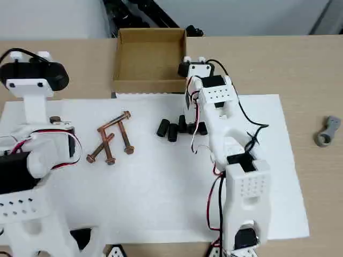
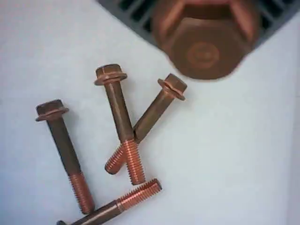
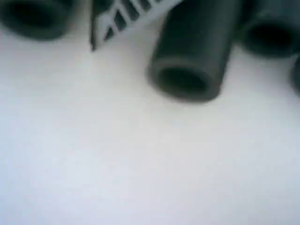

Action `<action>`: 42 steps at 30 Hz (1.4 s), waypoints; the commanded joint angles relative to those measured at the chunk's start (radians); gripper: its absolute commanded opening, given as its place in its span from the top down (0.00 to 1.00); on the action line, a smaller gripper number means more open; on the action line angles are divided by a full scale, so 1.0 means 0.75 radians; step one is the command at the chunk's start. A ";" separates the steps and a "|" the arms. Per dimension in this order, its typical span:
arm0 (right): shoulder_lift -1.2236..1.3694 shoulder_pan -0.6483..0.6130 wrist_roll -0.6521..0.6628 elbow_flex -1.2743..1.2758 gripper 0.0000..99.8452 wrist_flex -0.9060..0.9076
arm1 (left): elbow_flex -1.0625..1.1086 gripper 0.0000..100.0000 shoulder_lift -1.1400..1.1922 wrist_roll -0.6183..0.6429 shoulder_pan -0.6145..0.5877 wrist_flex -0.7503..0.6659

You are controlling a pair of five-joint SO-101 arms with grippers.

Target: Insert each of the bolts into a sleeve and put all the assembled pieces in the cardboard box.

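Gripping one bolt [image 2: 204, 42], the left gripper [image 1: 58, 123] hangs over the left side of the white sheet [image 1: 150, 187]; it is closed on that bolt, and the bolt's head faces the wrist camera. Four more bolts [image 2: 119, 122] lie loose on the sheet near it; two of them are crossed and touching.

The right gripper [image 1: 191, 127] is low among the black sleeves [image 1: 163, 128] in the middle of the sheet; one sleeve [image 3: 190, 61] sits very close to it, with its hole turned toward the wrist camera. I cannot tell if this gripper is open or closed, or if it has that sleeve. The cardboard box [image 1: 147, 85] stands at the far edge of the sheet; I see nothing inside it, so I think the job is only at its start.

Here is what could go wrong, I think. The sleeves are round and lie close together; a small bump could roll them apart or away. The hole is narrow; if the bolt comes in tilted, it could hit the rim and push the sleeve out of place. The bolt could slip or twist in the grip; then it would not line up. The two arms have to meet in the middle; they could knock each other. The crossed bolts could drag one another when one gets picked.
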 commanded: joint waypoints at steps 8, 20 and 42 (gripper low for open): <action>0.032 0.066 -0.004 -0.002 0.84 0.075 | -0.005 0.99 -0.031 -0.008 -0.006 -0.051; 0.034 0.036 0.131 0.002 0.97 0.212 | -0.005 0.99 -0.037 -0.002 -0.002 -0.051; -0.416 0.011 0.319 -0.297 0.99 0.453 | -0.007 0.99 -0.039 -0.006 0.002 -0.053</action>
